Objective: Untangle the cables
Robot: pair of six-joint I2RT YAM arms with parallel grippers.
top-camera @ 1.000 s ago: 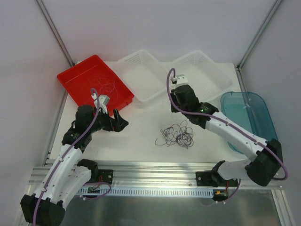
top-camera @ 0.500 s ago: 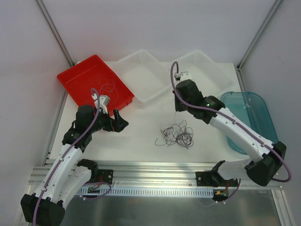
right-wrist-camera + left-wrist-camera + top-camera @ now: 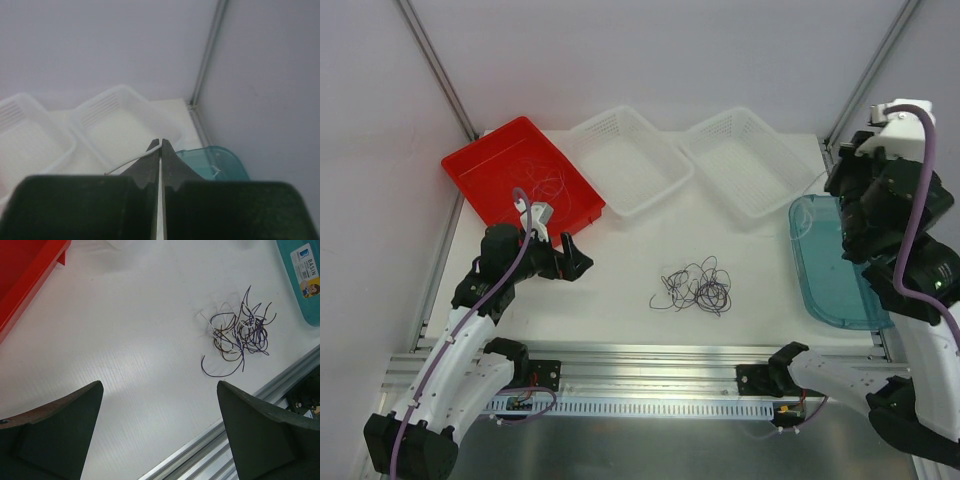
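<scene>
On table [image 3: 620, 250], cables [image 3: 693, 287] loosely tangled, purple-dark-white; left tool [image 3: 159, 387] wide, empty; right tool [image 3: 160, 143] pinching white cable [image 3: 131, 163].

Bare table [image 3: 620, 250] seen between wide-open left gripper [image 3: 578, 256] and cable tangle [image 3: 693, 288]; no obstacle between. Tangle ringed by bare surface. Far side walled off by red tray [image 3: 485, 165], left white basket [image 3: 630, 165], right white basket [image 3: 745, 165]. Right side bounded by teal basin [image 3: 825, 280], overhung by right arm [image 3: 895, 210]. White cable [image 3: 130, 162] pinched in closed right gripper [image 3: 160, 145]. Near edge barred by aluminium rail [image 3: 650, 360].
</scene>
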